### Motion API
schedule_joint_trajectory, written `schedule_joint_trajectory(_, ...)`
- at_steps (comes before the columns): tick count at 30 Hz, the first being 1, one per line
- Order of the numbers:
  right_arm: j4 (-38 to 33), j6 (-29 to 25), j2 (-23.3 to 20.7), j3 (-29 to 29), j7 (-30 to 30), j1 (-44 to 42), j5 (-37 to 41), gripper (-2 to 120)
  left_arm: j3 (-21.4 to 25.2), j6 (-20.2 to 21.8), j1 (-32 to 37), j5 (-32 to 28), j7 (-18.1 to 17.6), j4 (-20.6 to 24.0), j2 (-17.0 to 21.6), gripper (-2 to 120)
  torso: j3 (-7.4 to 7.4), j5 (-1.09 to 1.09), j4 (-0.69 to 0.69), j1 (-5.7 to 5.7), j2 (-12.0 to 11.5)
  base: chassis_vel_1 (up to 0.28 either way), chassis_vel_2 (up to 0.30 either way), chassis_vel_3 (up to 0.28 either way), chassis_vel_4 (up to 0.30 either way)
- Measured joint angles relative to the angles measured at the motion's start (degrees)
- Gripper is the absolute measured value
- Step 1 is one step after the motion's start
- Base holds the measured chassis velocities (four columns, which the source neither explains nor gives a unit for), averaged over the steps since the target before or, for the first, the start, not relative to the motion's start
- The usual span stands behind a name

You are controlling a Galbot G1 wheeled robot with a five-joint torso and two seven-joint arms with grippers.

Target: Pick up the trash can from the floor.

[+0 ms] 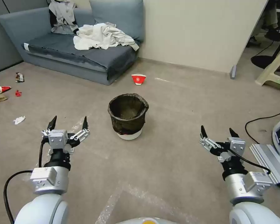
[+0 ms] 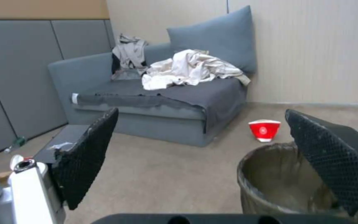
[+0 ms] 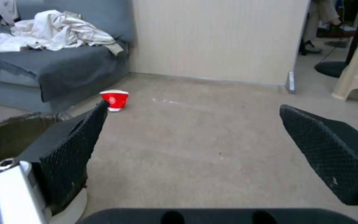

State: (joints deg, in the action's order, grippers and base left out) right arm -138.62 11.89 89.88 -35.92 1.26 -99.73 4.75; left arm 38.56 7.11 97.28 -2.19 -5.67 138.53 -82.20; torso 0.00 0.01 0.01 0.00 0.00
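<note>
A blue-grey fabric sofa fills the upper left of the head view, with rumpled pale cloths heaped on its seat. The floor, flat beige carpet with faint pale tape marks, spreads across the rest. The trash can stands upright at the centre, round, white at the base, lined with a crinkly dark bag folded over its rim. At lower left the left gripper hangs with its jaws spread, empty; at lower right the right gripper likewise, both apart from the can. A small red-and-white paper cup sits above the can; its print cannot be read.
</note>
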Motion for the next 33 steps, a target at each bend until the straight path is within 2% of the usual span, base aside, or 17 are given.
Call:
schedule_joint_trajectory(20, 0.83, -0.01, 0.03, 0.55, -0.25, 0.21, -0.16, 100, -0.01, 0.91, -0.76, -1.44, 0.26, -1.17, 0.25, 100, 0.00, -0.01, -0.02, 0.01, 0.00, -0.138, 0.137, 0.135, -0.146)
schedule_joint_trajectory(28, 1.35, 0.01, -0.01, 0.73, -0.27, 0.51, -0.21, 100, -0.03, 3.02, -2.34, -4.23, 0.38, -2.49, 1.02, 100, 0.00, 0.01, 0.00, 0.00, 0.00, -0.119, 0.118, 0.131, -0.118)
schedule_joint_trajectory(33, 1.49, -0.28, -0.37, 0.77, -0.48, 0.92, 0.41, 100, -0.30, 5.57, -4.78, -8.57, 0.79, -5.63, 2.96, 100, 0.01, -0.01, 0.00, 0.00, 0.00, -0.069, 0.061, 0.065, -0.070)
